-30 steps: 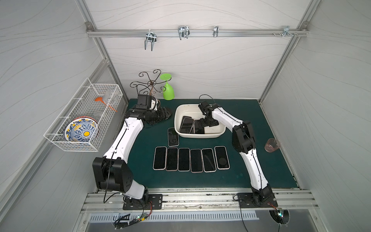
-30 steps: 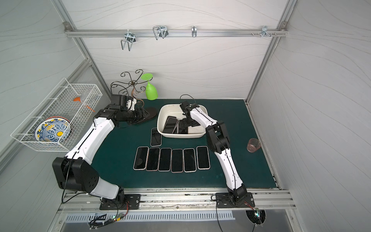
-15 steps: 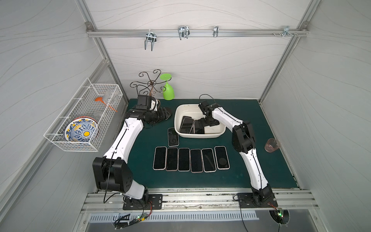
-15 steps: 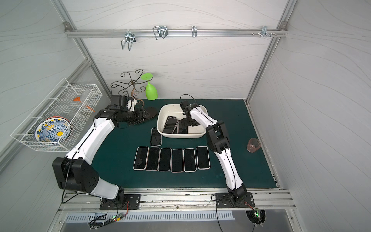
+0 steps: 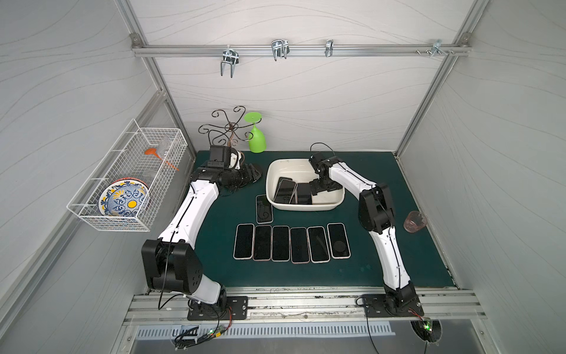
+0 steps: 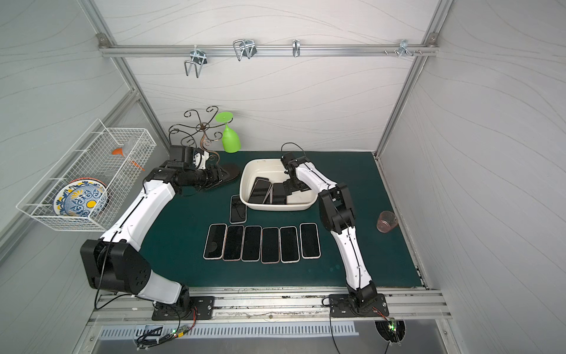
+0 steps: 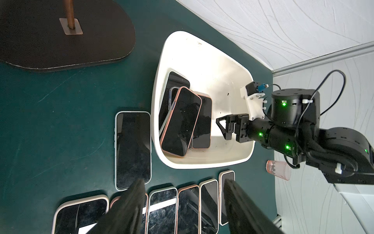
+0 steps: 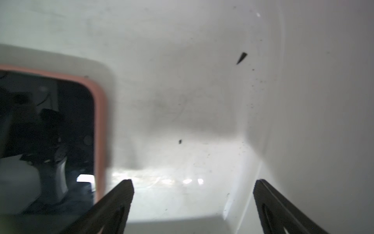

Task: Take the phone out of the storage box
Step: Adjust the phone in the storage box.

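The right gripper [image 8: 193, 182] has its fingers [image 8: 121, 194] spread wide with nothing between them, low inside the storage box [image 8: 202, 60] over its bare floor. A pink-edged phone [image 8: 50, 121] lies in the box just beside one finger. The left gripper [image 7: 183, 182] is likewise spread and empty, well apart from the box, with a row of phones [image 5: 291, 243] flat on the green mat [image 5: 398, 245] beyond its fingertips.

White wavy-patterned walls [image 5: 306, 92] enclose a green mat [image 5: 352, 275].
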{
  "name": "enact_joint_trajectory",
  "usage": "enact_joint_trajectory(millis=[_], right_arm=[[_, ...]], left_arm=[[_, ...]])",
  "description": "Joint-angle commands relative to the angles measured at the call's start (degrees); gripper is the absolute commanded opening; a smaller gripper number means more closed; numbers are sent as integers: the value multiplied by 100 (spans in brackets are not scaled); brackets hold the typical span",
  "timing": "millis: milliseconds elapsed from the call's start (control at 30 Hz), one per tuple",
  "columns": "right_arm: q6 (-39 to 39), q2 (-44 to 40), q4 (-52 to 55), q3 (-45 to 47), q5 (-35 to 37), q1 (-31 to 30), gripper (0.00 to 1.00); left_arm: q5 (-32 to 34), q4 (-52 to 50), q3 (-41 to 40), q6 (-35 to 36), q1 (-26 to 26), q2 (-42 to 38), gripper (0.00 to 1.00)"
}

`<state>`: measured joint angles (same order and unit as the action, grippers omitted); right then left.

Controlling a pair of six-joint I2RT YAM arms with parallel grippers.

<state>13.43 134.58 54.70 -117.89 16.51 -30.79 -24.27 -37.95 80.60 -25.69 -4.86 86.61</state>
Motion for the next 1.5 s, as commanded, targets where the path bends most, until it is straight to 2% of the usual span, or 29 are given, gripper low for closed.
enact_joint_trajectory(millis=[0, 267, 833, 1033, 1467], right_arm=[[30, -626, -417, 202, -843, -202, 99], [199, -249, -35, -299, -1301, -379, 99], [384, 308, -85, -492, -1471, -523, 99], [412, 521, 18, -633, -1412, -579, 99], [197, 1043, 433, -979, -782, -748, 99]], left_arm=[[-92, 243, -21, -6, 28, -101, 67], [-147, 244, -19, 9, 29, -127, 67], [-290, 276, -106, 29, 152, -162, 67], [-332, 299, -165, 25, 179, -188, 67], [-398, 410, -362, 15, 265, -224, 67]])
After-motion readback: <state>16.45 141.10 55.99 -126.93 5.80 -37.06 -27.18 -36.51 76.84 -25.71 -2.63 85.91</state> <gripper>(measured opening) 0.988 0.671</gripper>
